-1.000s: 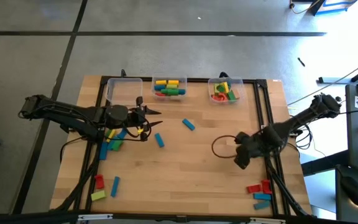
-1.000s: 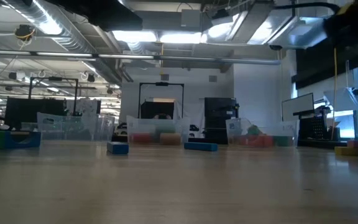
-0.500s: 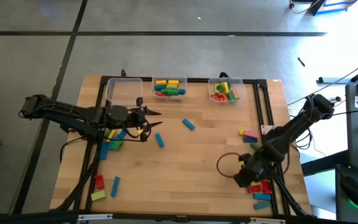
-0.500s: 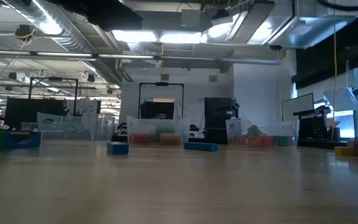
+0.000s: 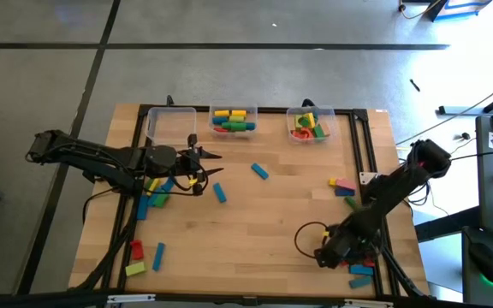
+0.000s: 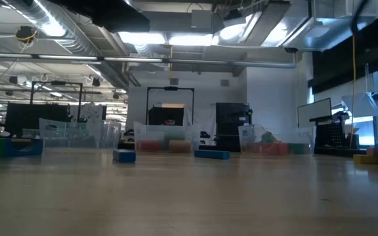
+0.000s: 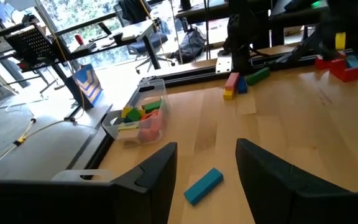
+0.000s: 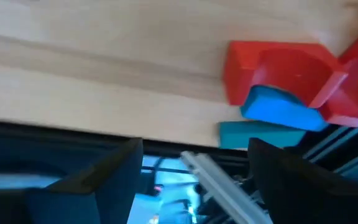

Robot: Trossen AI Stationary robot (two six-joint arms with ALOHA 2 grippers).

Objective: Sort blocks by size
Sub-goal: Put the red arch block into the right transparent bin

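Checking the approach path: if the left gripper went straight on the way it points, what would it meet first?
Probably the table top far across the bench, toward the right side, though depth is hard to judge.

A wooden bench stands on a grey floor crossed by dark lines. Three clear plastic bins sit in a row along the bench's far edge: one near the far left corner, one at the middle, one toward the far right corner.
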